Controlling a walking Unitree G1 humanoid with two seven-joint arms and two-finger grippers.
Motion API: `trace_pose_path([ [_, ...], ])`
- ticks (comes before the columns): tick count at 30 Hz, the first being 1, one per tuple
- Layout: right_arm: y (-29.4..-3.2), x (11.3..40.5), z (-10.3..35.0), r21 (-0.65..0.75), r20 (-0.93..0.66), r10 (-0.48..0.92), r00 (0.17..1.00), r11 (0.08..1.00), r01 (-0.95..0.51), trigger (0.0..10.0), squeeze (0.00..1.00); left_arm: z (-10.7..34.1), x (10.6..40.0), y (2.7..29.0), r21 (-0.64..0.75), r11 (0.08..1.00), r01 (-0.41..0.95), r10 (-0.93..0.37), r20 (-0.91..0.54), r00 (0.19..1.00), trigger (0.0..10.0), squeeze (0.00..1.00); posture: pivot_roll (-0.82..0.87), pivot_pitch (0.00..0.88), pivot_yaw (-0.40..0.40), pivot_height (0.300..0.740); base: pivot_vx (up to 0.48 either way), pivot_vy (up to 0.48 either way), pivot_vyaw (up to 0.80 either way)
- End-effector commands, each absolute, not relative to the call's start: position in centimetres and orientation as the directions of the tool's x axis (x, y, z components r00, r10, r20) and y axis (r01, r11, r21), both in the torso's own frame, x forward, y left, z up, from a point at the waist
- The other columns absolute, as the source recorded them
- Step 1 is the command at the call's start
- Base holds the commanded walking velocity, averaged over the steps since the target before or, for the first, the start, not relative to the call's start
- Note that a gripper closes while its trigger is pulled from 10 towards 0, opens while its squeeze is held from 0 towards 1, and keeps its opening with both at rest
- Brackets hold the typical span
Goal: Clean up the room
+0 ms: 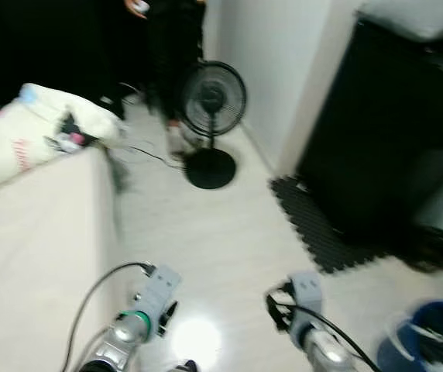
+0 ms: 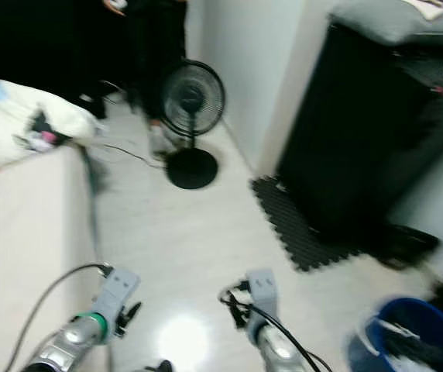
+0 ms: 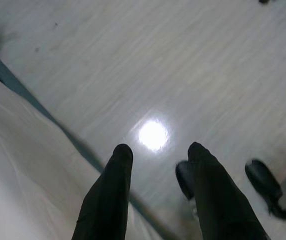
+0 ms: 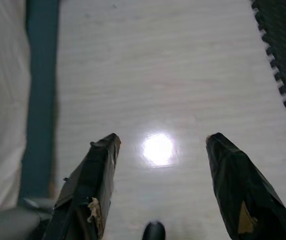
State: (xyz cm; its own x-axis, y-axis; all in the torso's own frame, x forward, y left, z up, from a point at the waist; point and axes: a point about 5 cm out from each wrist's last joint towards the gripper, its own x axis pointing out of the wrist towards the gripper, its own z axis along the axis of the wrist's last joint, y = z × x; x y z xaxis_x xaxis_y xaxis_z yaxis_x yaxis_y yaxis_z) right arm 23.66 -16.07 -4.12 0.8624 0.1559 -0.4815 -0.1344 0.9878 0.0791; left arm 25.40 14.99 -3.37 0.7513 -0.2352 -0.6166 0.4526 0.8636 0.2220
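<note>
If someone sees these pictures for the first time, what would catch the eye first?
Probably the black round standing fan on the pale wooden floor straight ahead, beside the white wall. Next, the large black cabinet on the right with a black foam mat at its foot, and the blue plastic bucket at the lower right.

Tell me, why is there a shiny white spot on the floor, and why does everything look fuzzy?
Both wrist views: the spot is lamp glare on the pale wooden floor. Eye views: motion blur smears the black standing fan and dark foam mat.
</note>
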Motion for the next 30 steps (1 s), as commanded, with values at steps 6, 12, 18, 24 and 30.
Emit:
trace_pose_path([
  [6,-16.39,23.35,-4.33,0.1,-0.486,0.139,0.863,0.99,-0.103,10.0,0.0,-3.54,25.2,14.62,0.213,0.858,0.467,-0.252,-0.619,0.744,10.0,0.0,0.05,0.019,0.013,0.74,0.334,0.344,0.0],
  [12,-16.35,23.35,-4.36,0.113,-0.487,0.14,0.862,0.989,-0.097,10.0,0.0,-3.51,25.27,14.65,0.215,0.856,0.47,-0.253,-0.619,0.744,10.0,0.0,0.05,0.02,0.015,0.74,0.339,0.339,0.0],
  [18,-16.39,23.34,-4.38,0.117,-0.489,0.137,0.861,0.989,-0.091,10.0,0.0,-3.47,25.32,14.68,0.218,0.857,0.468,-0.252,-0.615,0.747,10.0,0.0,0.05,0.019,0.017,0.74,0.111,0.114,0.0],
  [24,-16.39,23.34,-4.36,0.118,-0.487,0.14,0.862,0.989,-0.094,10.0,0.0,-3.38,25.39,14.58,0.218,0.853,0.475,-0.262,-0.608,0.75,10.0,0.0,0.05,0.02,0.018,0.74,0.0,0.0,0.0],
  [30,-16.37,23.32,-4.38,0.12,-0.487,0.141,0.862,0.988,-0.094,10.0,0.0,-3.29,25.48,14.61,0.241,0.848,0.473,-0.253,-0.599,0.759,10.0,0.0,0.05,0.021,0.018,0.74,0.0,-0.08,0.0],
])
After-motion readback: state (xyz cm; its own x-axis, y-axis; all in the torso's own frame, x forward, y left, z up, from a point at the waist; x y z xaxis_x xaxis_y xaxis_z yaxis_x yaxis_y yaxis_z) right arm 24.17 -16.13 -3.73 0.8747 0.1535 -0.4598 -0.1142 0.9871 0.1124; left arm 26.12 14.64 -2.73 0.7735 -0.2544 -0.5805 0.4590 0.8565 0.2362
